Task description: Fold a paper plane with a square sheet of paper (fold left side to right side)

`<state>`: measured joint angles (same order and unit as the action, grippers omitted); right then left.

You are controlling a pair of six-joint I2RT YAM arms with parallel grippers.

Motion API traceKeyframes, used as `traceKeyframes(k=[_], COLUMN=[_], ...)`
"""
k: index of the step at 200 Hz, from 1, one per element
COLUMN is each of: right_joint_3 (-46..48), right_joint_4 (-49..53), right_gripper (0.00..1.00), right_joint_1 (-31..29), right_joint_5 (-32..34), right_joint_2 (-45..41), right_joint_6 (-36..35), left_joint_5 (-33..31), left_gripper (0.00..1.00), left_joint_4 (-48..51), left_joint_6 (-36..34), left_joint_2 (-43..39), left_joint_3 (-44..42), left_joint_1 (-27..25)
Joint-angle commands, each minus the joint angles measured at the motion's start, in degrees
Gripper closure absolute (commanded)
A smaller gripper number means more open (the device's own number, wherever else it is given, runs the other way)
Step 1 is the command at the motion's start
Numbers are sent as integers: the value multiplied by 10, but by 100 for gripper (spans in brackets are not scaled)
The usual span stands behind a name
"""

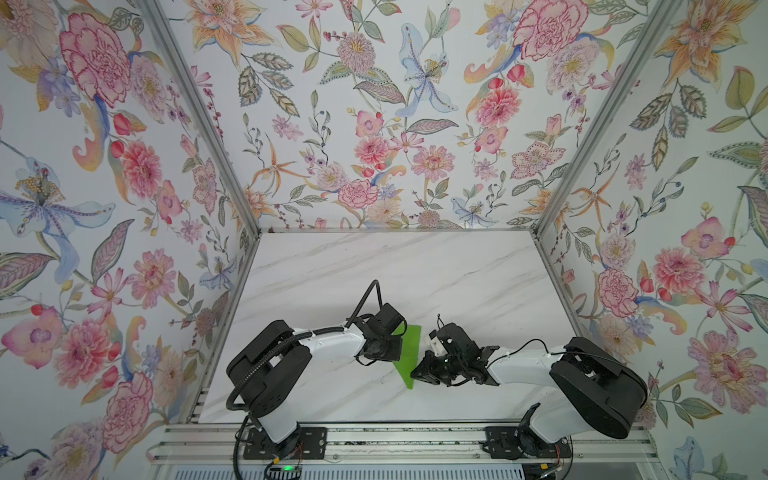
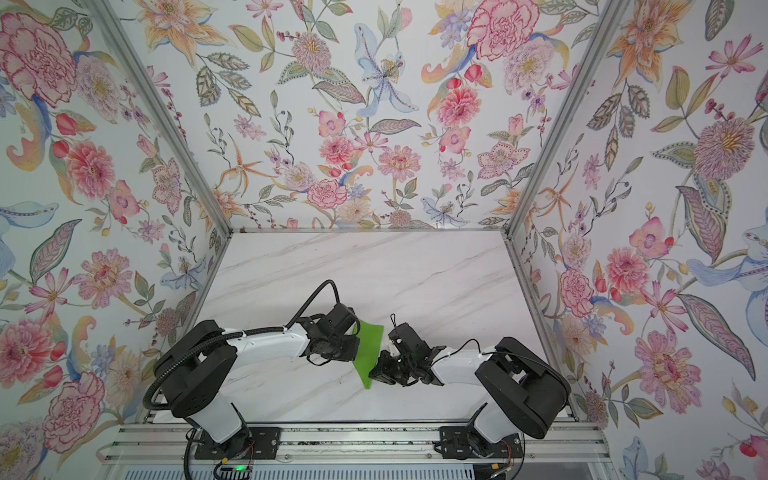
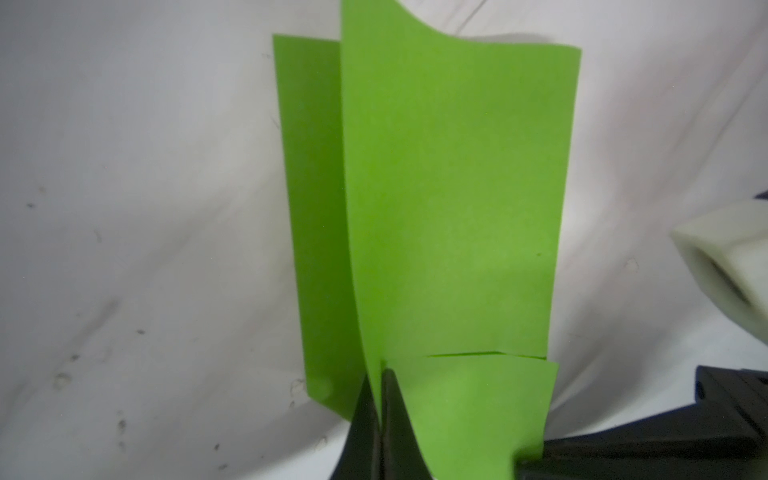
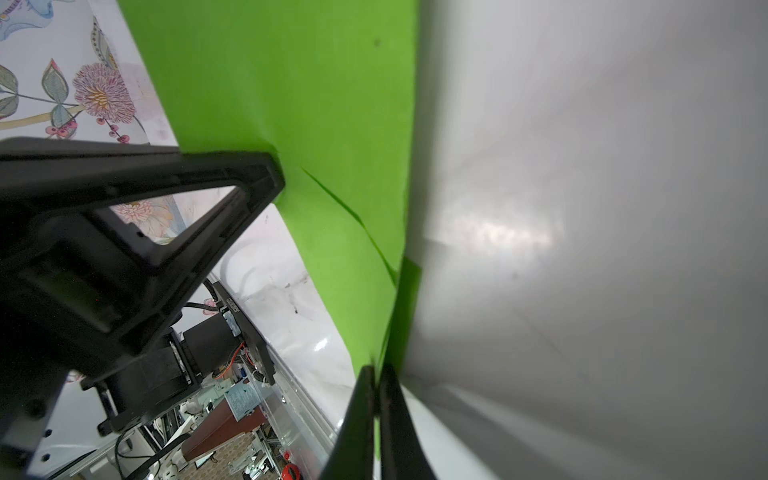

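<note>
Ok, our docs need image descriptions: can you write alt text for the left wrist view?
Green paper, one flap raised off the rest, is pinched at its edge between the shut black fingers of the left gripper, over a white table.

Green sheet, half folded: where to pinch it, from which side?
Pinch the lifted flap of the square sheet of paper at its edge, edge-on from the side: it stands off the table, the rest lies flat. The left gripper and right gripper, jaws shut, each hold it so.
</note>
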<state>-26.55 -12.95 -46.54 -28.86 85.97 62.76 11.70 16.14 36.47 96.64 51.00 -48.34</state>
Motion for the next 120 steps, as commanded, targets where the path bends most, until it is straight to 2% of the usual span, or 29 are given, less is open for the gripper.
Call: traceKeyframes(k=[1, 77, 120], right_joint_3=[-2, -22, -35], right_joint_4=[20, 63, 77], right_gripper=[100, 100, 100], right_joint_1=[-2, -8, -15], right_joint_5=[18, 22, 23], right_joint_2=[11, 35, 48], right_joint_6=[-12, -52, -69], left_joint_5=[4, 36, 53], left_gripper=[100, 100, 100], left_joint_4=[31, 52, 56], left_joint_6=[-1, 1, -3], left_joint_2=[-14, -52, -39], left_joint_3=[-2, 27, 44], left_joint_1=[-3, -5, -6])
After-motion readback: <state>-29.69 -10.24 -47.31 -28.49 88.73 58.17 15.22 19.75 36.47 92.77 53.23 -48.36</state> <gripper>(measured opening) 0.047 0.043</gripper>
